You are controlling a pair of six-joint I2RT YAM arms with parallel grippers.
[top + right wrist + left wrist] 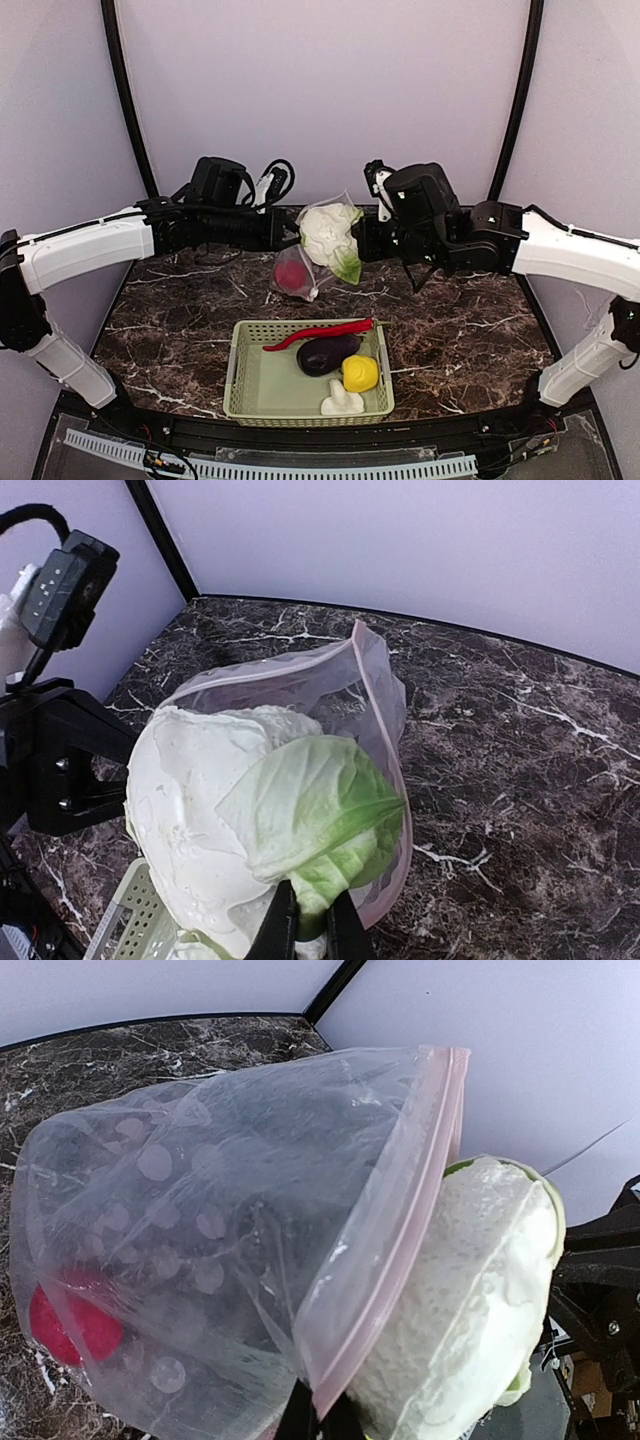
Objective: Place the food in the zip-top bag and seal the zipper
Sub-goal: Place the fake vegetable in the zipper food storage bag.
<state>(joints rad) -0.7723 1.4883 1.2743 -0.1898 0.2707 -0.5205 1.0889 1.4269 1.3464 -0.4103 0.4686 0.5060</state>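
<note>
The clear zip-top bag (312,262) hangs above the table with a red pepper (292,273) at its bottom. My left gripper (318,1422) is shut on the bag's pinkish zipper (400,1222) edge. My right gripper (310,925) is shut on a green leaf of the white cauliflower (215,815) and holds it at the bag's open mouth (365,695). The cauliflower (330,231) sits between both grippers in the top view. The red chili (320,333), eggplant (327,354), yellow pepper (360,373) and mushroom (341,401) lie in the basket.
The pale green perforated basket (252,380) stands at the near middle of the dark marble table (470,330). Black frame posts (125,90) rise at the back left and right. Both arms meet over the table's far middle.
</note>
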